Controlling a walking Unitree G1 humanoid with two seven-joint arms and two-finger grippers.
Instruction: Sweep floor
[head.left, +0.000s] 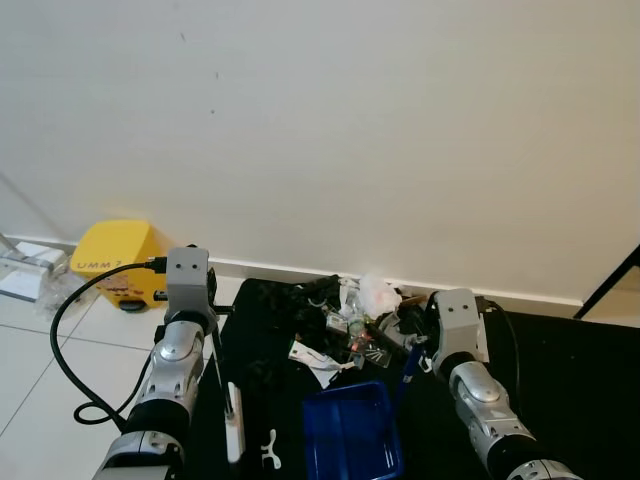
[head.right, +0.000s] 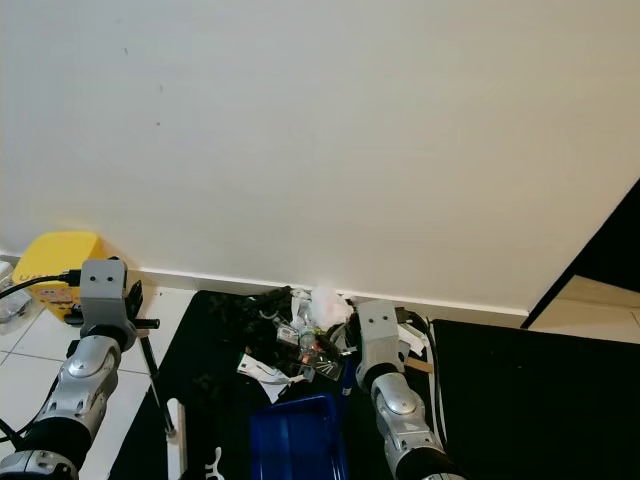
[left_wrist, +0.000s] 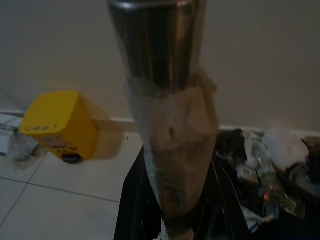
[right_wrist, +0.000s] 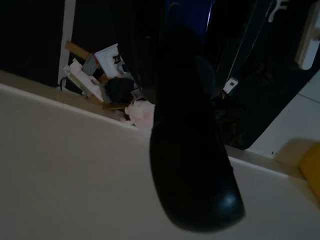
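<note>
White painted wall (head.left: 350, 130) is seen filling the background, met at its foot by a pale skirting board (head.left: 270, 268). Light floor tiles (head.left: 60, 400) are laid on the robot's left; a black mat (head.left: 560, 370) is spread across the middle and right. A pile of mixed litter, paper scraps, wrappers and a crumpled white tissue (head.left: 355, 320), is heaped on the mat right against the skirting. A blue plastic dustpan (head.left: 350, 430) is set on the mat just short of the pile, its mouth turned toward it. A yellow rounded plastic box with dark lettering (head.left: 115, 260) is placed on the tiles by the wall, well left of the litter. A black cable (head.left: 65, 330) is looped over the tiles beside the left arm (head.left: 170, 370). A white stick-shaped object (head.left: 233, 420) is seen lying on the mat near the dustpan.

The left gripper (head.left: 215, 300) is clenched on a metal broom handle wrapped in brownish tape (left_wrist: 170, 125). The right gripper (head.left: 415, 330) is closed around a dark rounded handle (right_wrist: 190, 150), with a blue stem (head.left: 408, 368) running down to the dustpan. A black slanted bar (head.left: 610, 285) is seen at the right edge. Open tile is left only on the left side; the wall closes off the far side.
</note>
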